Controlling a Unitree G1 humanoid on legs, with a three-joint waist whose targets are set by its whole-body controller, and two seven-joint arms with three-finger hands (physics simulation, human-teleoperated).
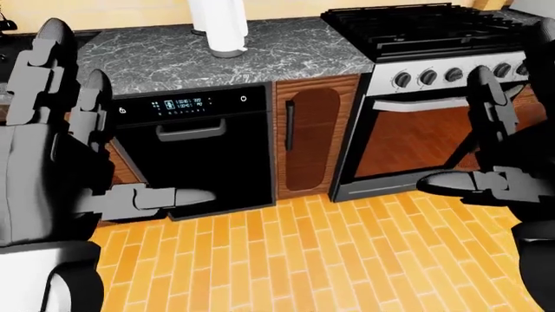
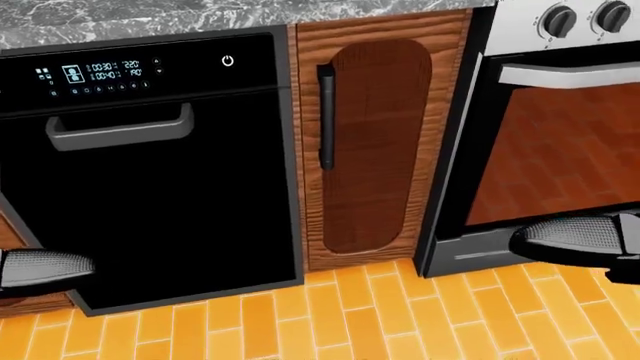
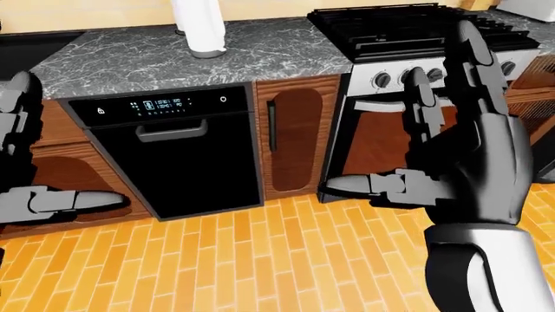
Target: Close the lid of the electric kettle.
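Only the lower part of the kettle shows, in the two eye views, so how its lid stands cannot be told from here.

Both hands are raised with nothing in them. The left hand [image 1: 52,162] has its fingers [image 1: 39,68] spread, two pointing up and one [image 1: 164,197] stretched sideways toward the dishwasher [image 1: 195,153]. The right hand [image 3: 473,156] mirrors it, fingers [image 3: 473,62] upright and apart, one [image 3: 364,185] reaching across toward the dishwasher, over the lower part of the oven door [image 1: 416,140].

Taking the dishwasher as landmark: the marbled counter [image 1: 278,55] runs just above it, and the white kettle on a round base [image 1: 221,26] stands on that counter above it. A narrow wooden cabinet door [image 2: 365,142] with a dark upright handle sits just to its right in the head view, and the stove [image 1: 434,29] with its knobs lies beyond that cabinet. Orange brick floor [image 1: 295,260] spreads below.

Judging from this, the robot is not yet at the kettle. The next step is likely to bring a hand up to its lid.
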